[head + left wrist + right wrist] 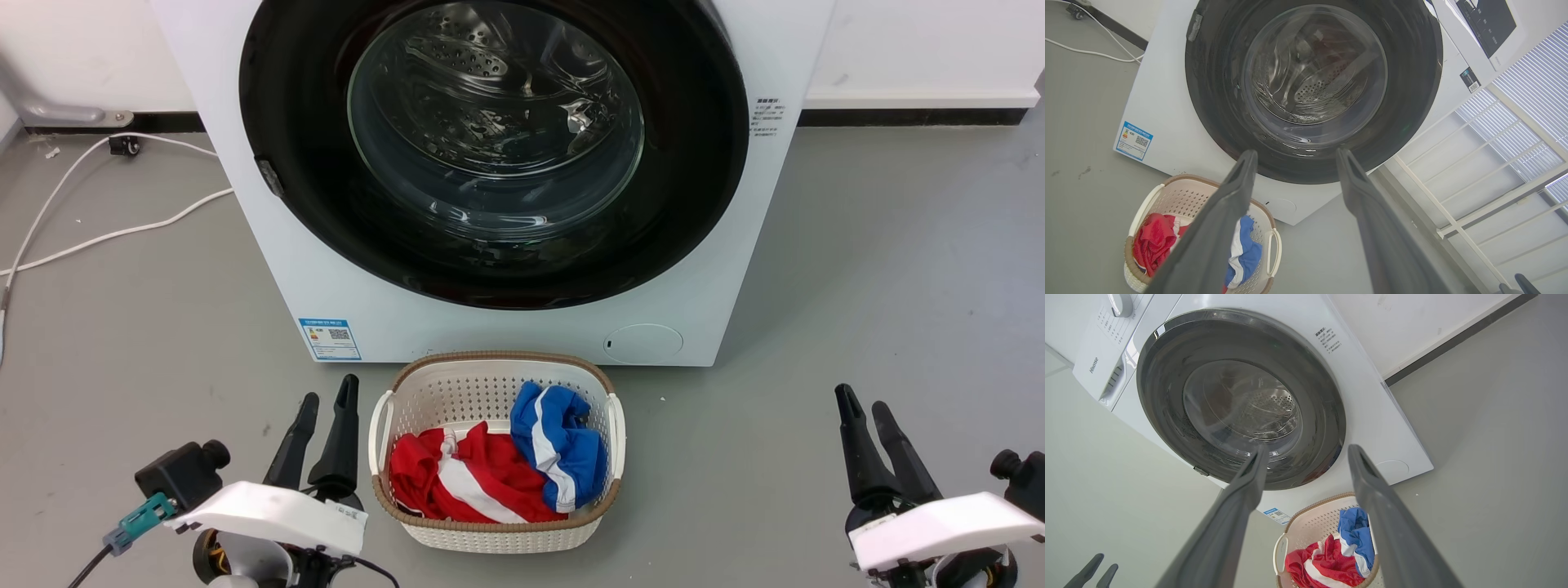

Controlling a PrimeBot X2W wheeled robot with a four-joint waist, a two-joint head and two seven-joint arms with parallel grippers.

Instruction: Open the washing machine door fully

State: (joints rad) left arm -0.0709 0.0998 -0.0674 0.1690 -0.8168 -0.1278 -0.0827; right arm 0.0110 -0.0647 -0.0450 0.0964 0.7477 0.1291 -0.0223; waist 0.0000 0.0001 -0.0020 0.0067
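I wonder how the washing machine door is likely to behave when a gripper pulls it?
The washing machine door is a thick ring around bulging glass, so it should swing rigidly as one piece. Its glossy face reflects light and shows no protruding handle, so grips may slip. Covering most of the washing machine front, it probably feels heavy.

Grey floor (898,269), white wall (914,41), window blinds (1535,73)

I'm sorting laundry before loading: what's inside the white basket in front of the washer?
The basket holds a red garment with white stripes and a blue garment with a white stripe, crumpled together. Anything under them, and the basket's floor there, is covered.
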